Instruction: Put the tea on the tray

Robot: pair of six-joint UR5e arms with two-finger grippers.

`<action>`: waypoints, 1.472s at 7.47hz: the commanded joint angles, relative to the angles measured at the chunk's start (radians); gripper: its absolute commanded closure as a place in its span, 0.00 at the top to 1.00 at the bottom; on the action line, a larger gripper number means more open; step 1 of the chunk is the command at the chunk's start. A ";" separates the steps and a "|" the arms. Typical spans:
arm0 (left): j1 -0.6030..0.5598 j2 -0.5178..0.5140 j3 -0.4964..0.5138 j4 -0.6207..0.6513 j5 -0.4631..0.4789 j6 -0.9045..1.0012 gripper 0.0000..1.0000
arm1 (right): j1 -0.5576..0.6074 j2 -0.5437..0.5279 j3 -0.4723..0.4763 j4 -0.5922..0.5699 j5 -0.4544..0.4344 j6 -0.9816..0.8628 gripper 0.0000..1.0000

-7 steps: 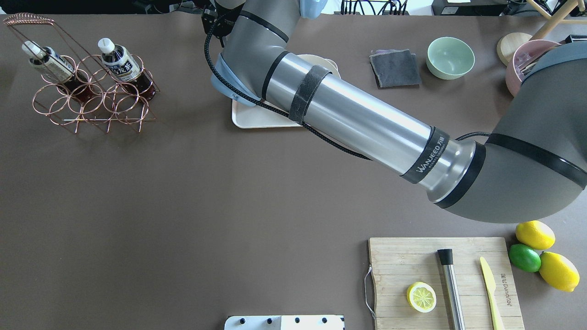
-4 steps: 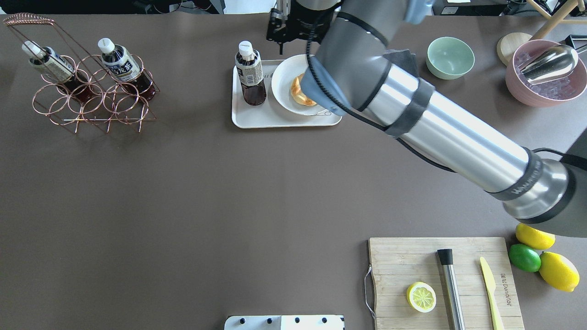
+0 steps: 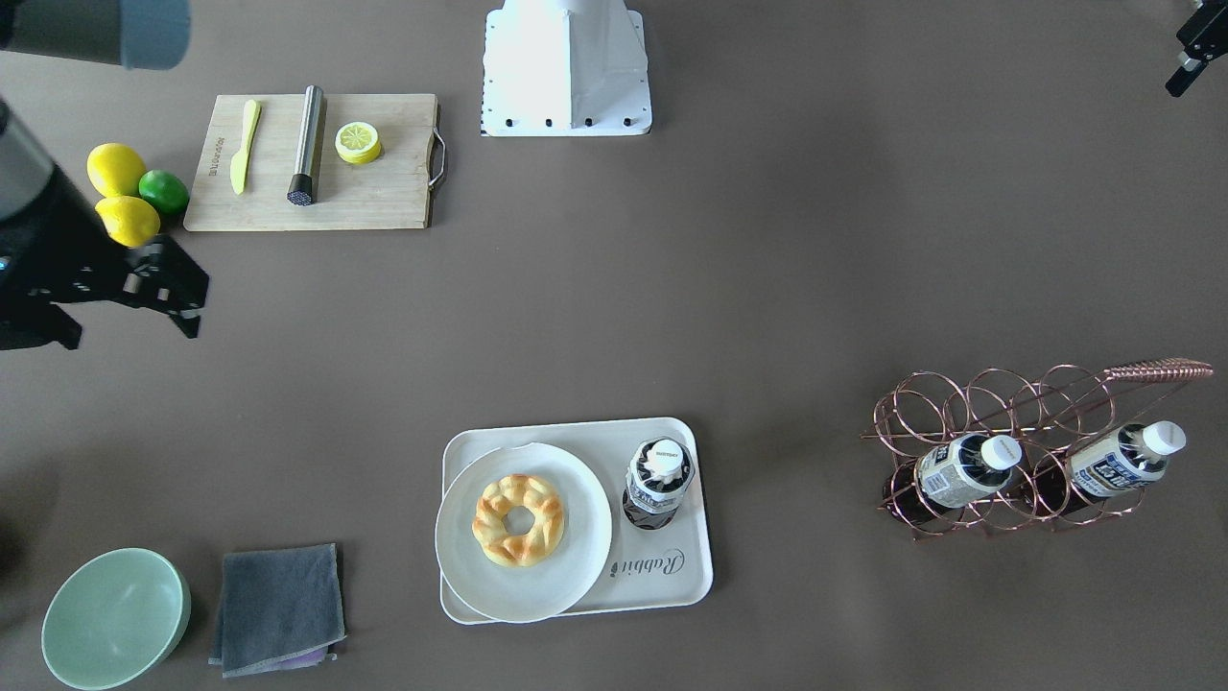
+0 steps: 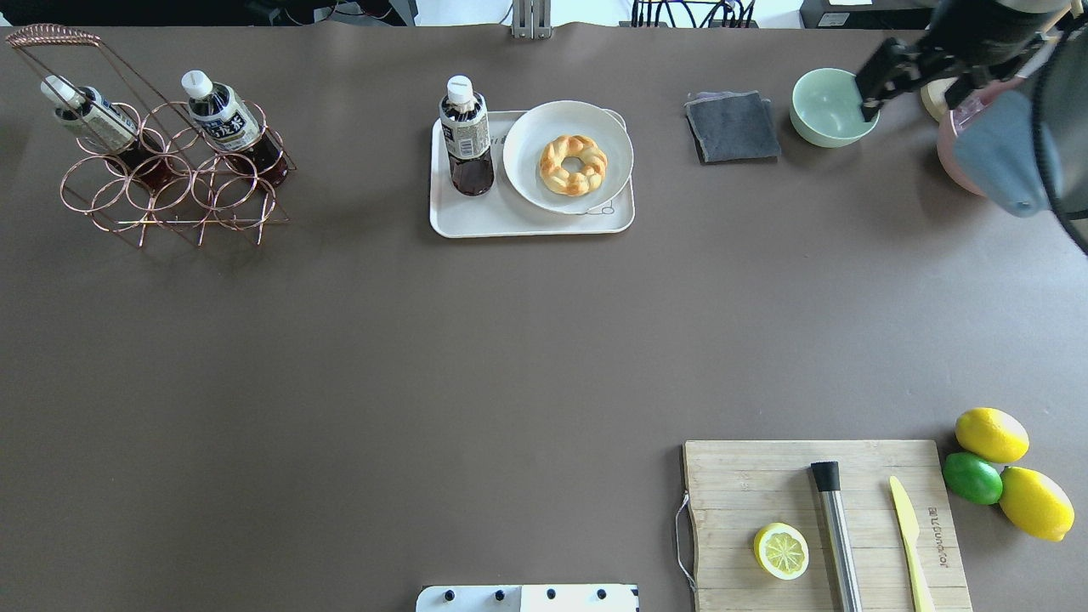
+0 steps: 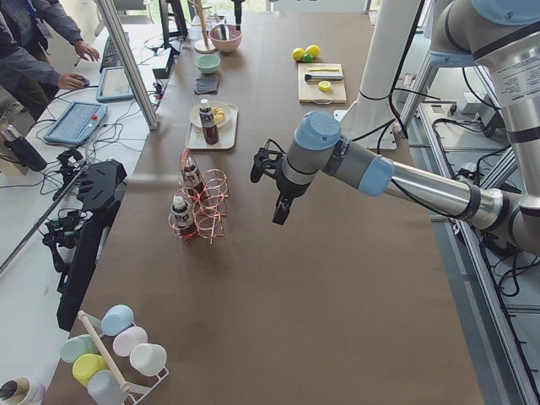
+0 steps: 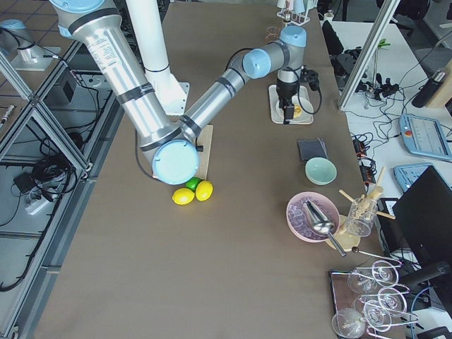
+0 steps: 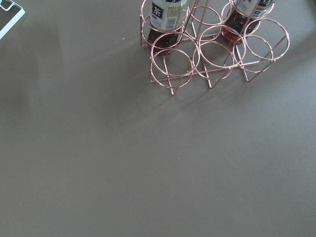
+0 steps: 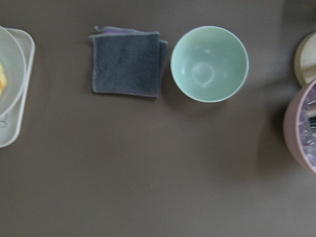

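Note:
One tea bottle [image 4: 465, 136] stands upright on the left part of the cream tray [image 4: 510, 224], free of any gripper; it also shows in the front view [image 3: 658, 485] on the tray [image 3: 662, 576]. Two more bottles [image 4: 225, 119] [image 4: 89, 115] lie in the copper wire rack [image 4: 170, 187]. My right gripper [image 4: 914, 98] is open and empty, high above the far right of the table near the green bowl. Only a black bit of my left gripper [image 3: 1188, 53] shows at the front view's edge; I cannot tell whether it is open or shut.
A white plate [image 4: 527, 136] with a twisted pastry [image 4: 574, 164] fills the tray's right part. A grey cloth [image 4: 733, 126], a green bowl [image 4: 835, 106] and a pink bowl [image 4: 956, 149] stand at the far right. A cutting board [image 4: 748, 484] with a lemon half, lemons and a lime lie near right.
My right arm has swung away from the tray to the far right. The tea bottle stays standing on the tray, uncovered.

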 commanded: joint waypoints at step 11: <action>-0.197 0.049 0.195 -0.001 0.063 0.247 0.97 | 0.553 -0.588 -0.135 0.146 0.139 -0.947 1.00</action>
